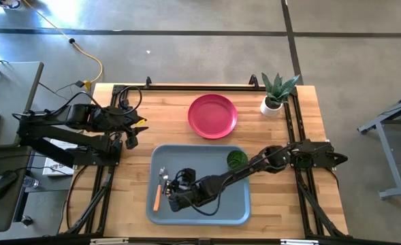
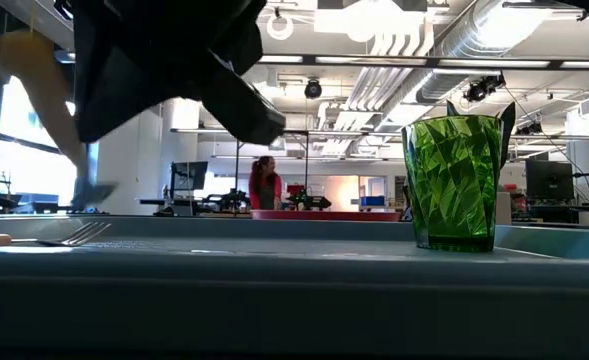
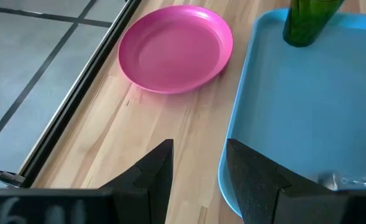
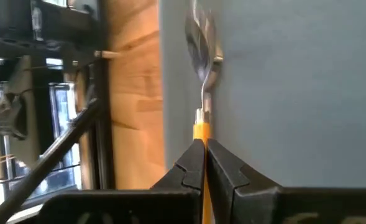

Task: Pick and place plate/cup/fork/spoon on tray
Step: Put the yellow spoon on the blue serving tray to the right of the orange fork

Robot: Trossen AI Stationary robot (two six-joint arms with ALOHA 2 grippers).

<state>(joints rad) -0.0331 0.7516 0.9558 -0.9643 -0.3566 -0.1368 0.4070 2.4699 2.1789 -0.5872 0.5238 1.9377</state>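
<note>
Now the spoon (image 4: pixel 204 43) is held pinched in the right hand (image 4: pixel 202 155) over the tray (image 1: pixel 234 204), to be released next; left hand (image 3: pixel 198 177) is parked part open

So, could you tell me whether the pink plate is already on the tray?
No, the pink plate lies on the bare wooden table beyond the grey-blue tray.

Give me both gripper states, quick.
Left gripper: open, empty, over the table edge by the tray.
Right gripper: shut on the spoon.
</note>
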